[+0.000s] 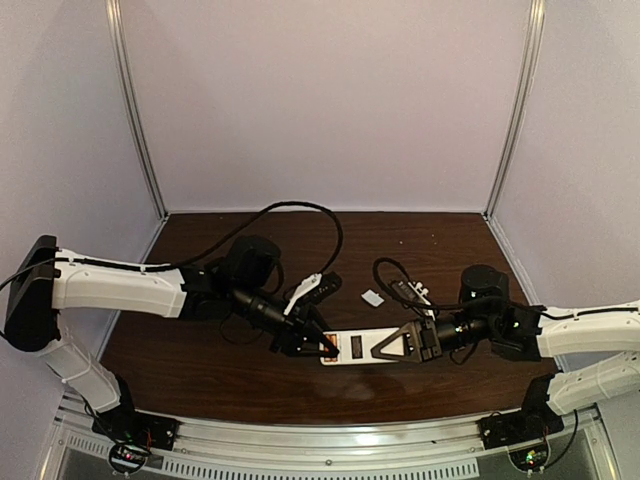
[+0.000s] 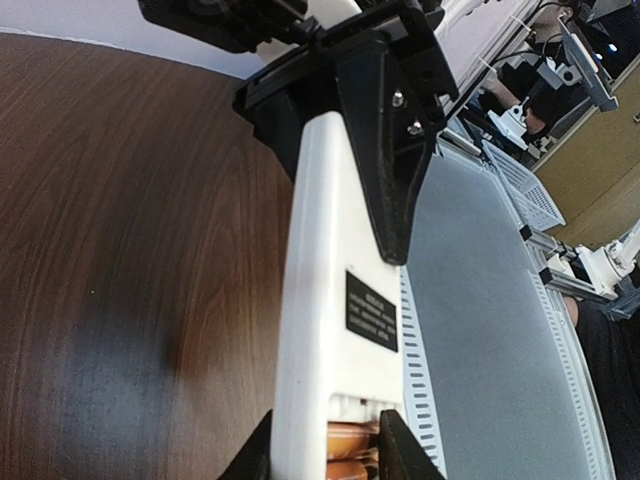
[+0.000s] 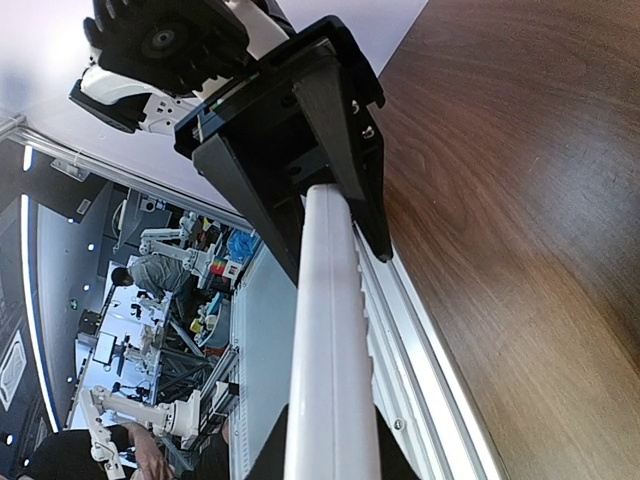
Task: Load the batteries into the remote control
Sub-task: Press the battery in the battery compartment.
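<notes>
The white remote control (image 1: 357, 348) is in the air above the table, back up, held from the right end. My left gripper (image 1: 327, 346) is part open across its left end. In the left wrist view the fingers (image 2: 260, 458) straddle the remote's plain white back (image 2: 335, 300), and two orange batteries (image 2: 355, 445) sit in the open compartment between them. My right gripper (image 1: 385, 348) is shut on the right end. In the right wrist view the remote (image 3: 330, 330) shows edge-on between that gripper's fingers (image 3: 268, 462).
A small loose white cover piece (image 1: 372, 297) lies on the dark wood table (image 1: 200, 360) behind the remote. The metal rail of the front edge (image 3: 430, 330) runs along the table. Purple walls enclose the back and sides.
</notes>
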